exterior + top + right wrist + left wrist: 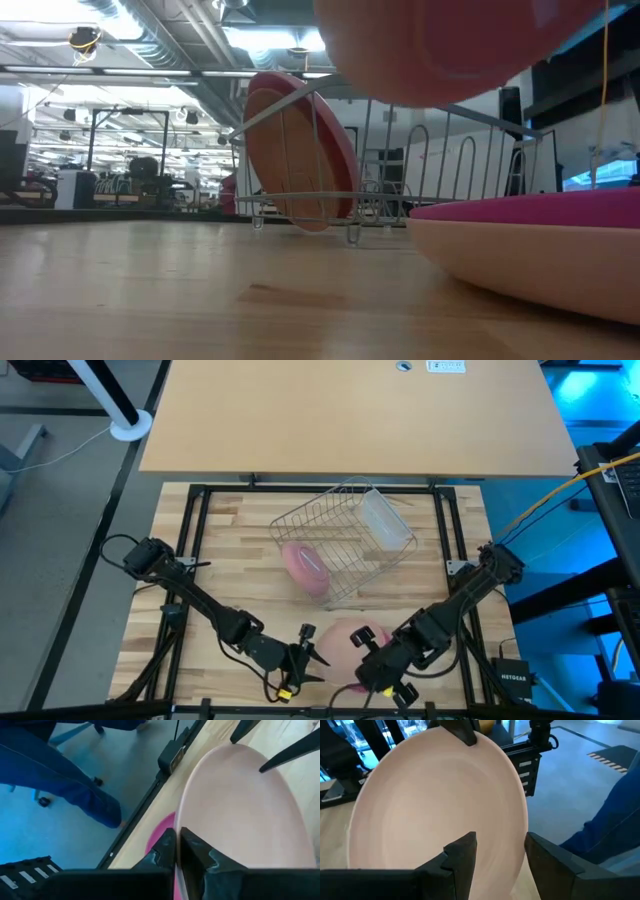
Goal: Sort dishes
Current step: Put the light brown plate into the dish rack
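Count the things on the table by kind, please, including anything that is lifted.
Plates: 3 (tan plate, peach plate, magenta plate)
Wire rack: 1
Clear container: 1
Total: 5

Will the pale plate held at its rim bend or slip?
Probably stiff: the pale plate looks round and unbent though the right end effector pinches only its rim. Its smooth surface might slip or swing in that narrow grip.
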Tool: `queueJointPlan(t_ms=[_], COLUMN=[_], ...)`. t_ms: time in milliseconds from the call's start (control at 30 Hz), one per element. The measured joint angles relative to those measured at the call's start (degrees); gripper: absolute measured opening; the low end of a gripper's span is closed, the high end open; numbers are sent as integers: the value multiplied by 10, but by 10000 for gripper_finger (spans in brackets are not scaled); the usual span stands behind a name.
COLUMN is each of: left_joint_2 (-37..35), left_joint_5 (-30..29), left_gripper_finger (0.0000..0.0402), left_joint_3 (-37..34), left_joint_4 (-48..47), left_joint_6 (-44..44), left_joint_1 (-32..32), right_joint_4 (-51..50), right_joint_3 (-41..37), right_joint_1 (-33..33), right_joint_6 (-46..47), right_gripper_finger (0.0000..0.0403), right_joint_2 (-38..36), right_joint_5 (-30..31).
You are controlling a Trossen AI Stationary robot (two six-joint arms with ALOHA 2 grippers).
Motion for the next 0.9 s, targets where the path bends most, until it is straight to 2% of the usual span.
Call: queueJointPlan(t_ms=[567,700,900], left_joint_2=[-7,-7,-7], left_joint_5=[0,-1,-2], left_gripper_finger=[162,137,77], left_joint_3=[0,0,0], left_joint_4=[-24,-27,-29], left_joint_6=[-3,-4,-4], left_joint_1=[-2,2,12], right_joint_4=[-19,-19,-18], right_joint_3=[0,0,0], right_joint_1=[-12,-12,-12], right_joint_6=[0,0,0], right_gripper_finger=[19,19,19], right_joint_2=[0,0,0], right_joint_5=[-5,0,10])
